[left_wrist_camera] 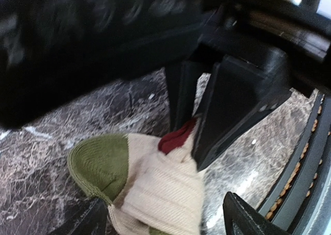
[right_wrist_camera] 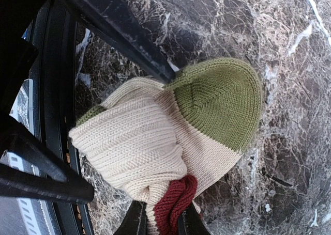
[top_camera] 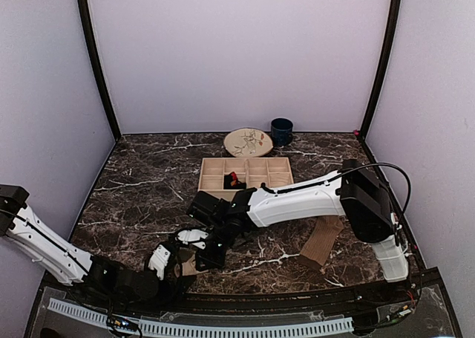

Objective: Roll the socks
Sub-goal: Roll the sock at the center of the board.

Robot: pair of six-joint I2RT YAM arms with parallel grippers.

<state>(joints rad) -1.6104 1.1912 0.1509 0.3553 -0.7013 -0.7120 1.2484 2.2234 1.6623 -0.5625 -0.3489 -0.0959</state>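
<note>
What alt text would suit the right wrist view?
A bunched cream sock with green toe and maroon band lies on a dark marble table, its maroon end pinched by the right gripper.

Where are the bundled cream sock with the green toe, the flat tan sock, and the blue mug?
cream sock (right_wrist_camera: 134, 142): right wrist view, on its ribbed cream leg.
tan sock (top_camera: 323, 243): top external view, on the middle of its length.
blue mug (top_camera: 281, 132): top external view, on its outer wall.

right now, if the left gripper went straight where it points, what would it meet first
Likely the bunched cream sock, just ahead between the left gripper's open fingers; the right gripper pinches its maroon end.
</note>
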